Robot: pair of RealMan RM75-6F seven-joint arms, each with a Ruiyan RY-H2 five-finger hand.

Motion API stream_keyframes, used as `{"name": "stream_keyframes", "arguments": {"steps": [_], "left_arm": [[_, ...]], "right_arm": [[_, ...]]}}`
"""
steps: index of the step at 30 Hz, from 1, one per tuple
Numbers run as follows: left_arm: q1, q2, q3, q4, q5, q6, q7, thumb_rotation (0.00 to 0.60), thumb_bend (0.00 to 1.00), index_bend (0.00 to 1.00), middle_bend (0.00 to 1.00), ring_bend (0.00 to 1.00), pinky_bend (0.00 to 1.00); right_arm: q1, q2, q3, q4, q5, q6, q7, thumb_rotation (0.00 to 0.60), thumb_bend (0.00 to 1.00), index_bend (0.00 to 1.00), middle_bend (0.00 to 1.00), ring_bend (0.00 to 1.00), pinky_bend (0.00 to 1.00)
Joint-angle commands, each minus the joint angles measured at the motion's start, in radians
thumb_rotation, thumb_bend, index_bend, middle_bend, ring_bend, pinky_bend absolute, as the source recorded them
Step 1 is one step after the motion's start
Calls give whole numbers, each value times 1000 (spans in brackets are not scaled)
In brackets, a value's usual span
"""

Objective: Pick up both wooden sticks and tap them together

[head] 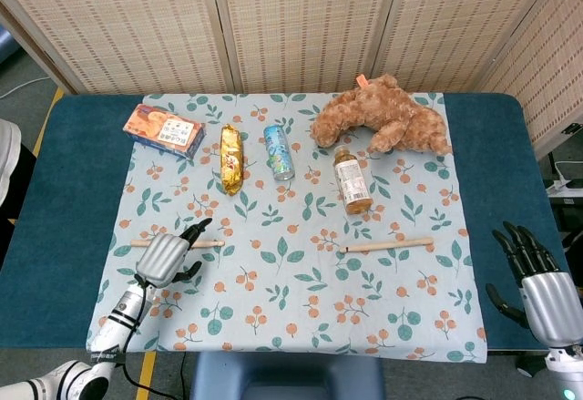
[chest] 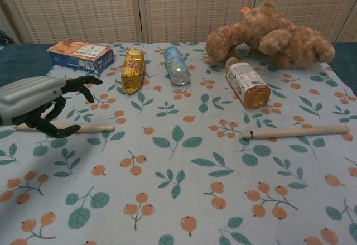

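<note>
On the floral cloth (head: 291, 327), left hand (head: 167, 258) fingers (chest: 78, 87) spread over left stick (chest: 89, 128).

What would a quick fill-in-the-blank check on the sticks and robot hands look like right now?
1. The left robot hand hovers over the ____ stick.
2. The right stick lies just below the ____, which lies on its side.
3. The right robot hand is off the cloth, holding ____.
4. The can lies between the snack bag and the ____.

Missing words: left; bottle; nothing; bottle
</note>
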Motion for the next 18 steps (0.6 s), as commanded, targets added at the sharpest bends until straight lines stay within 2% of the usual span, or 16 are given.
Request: {"name": "stream_keyframes", "arguments": {"steps": [1,11,18], "left_arm": [[-18,-49,-9,49,-36,-14,34,600,367,96,265,764,1000],[-36,-134,4,202,-82,-41,52,600,363,110,264,765,1000],[-28,-159,12,262,-78,-20,37,600,362,187,341,783,1000]], "right_arm": [[1,4,-3,-2,-2,-5,5,600,252,81,0,0,211],[4,9,-9,-7,-4,-24,7,600,252,83,0,0,211],[5,10,-11,-9,-4,-31,5,600,252,85,0,0,211]]}}
